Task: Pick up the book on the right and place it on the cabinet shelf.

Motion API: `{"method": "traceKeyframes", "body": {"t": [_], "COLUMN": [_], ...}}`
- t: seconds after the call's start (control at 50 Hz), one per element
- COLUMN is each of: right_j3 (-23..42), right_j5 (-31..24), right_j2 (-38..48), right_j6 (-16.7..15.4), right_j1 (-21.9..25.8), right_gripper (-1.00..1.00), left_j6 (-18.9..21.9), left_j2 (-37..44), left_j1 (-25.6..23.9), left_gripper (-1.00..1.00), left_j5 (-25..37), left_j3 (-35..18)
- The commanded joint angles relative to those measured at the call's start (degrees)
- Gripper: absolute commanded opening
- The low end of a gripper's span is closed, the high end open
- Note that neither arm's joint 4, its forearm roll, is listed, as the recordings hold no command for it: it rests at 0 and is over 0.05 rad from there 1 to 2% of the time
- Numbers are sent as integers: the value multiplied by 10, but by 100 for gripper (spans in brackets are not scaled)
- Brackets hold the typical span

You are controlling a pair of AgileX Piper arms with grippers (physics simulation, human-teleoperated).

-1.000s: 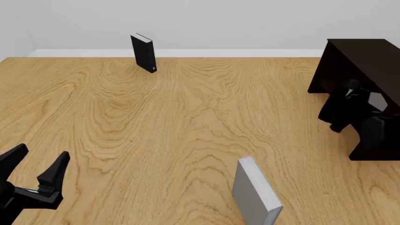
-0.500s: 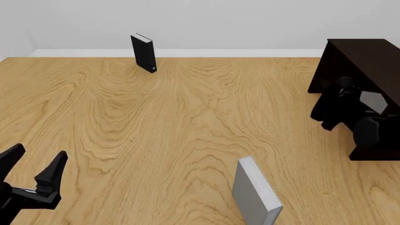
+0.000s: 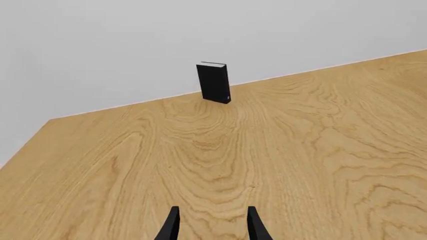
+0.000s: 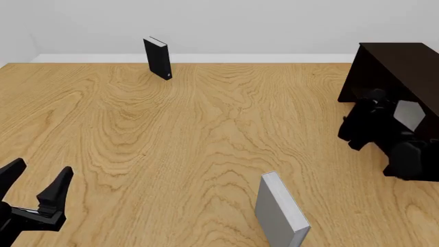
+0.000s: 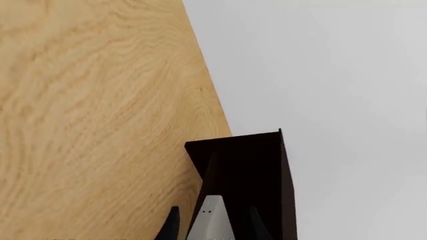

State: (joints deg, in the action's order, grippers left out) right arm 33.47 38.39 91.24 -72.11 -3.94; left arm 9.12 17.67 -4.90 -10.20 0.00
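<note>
The light-grey book (image 5: 211,216) stands in the cabinet shelf, the recess of the very dark brown cabinet (image 5: 257,165). In the right wrist view it sits just ahead of my right gripper (image 5: 213,226), whose fingers are spread wider than the book with a gap on each side. From the front, only a pale patch of the book (image 4: 410,113) shows inside the cabinet (image 4: 401,64), behind my right gripper (image 4: 389,121) and black arm. My left gripper (image 4: 36,181) hangs open and empty over the table's near left; its fingertips (image 3: 172,222) hold nothing.
A second grey book (image 4: 280,215) stands upright near the table's front edge, right of centre. A black book (image 4: 158,57) stands at the back left by the wall, also seen as the black book (image 3: 214,82) in the left wrist view.
My right arm has drawn back leftward from the cabinet front, and more of the pale book shows behind it. The left gripper sank slightly.
</note>
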Motion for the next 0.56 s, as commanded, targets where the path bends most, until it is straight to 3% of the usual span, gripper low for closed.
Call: {"method": "traceKeyframes", "body": {"t": [0.02,0.24,0.38,0.56], "right_j3": [-30,-50,-56,-84], "right_j5": [9,4,-13,-13], "right_j2": [-32,-69,-114,-155], "right_j6": [14,40,73,88], "right_j1": [10,22,30,45], "right_gripper": [100,100,100,100], "left_j6": [1,1,0,1], "left_j2": [-1,3,8,17], "left_j1": [0,0,0,1], "left_gripper": [100,100,100,100], "left_j5": [2,-4,-9,-19], "left_j3": [0,0,0,0]}}
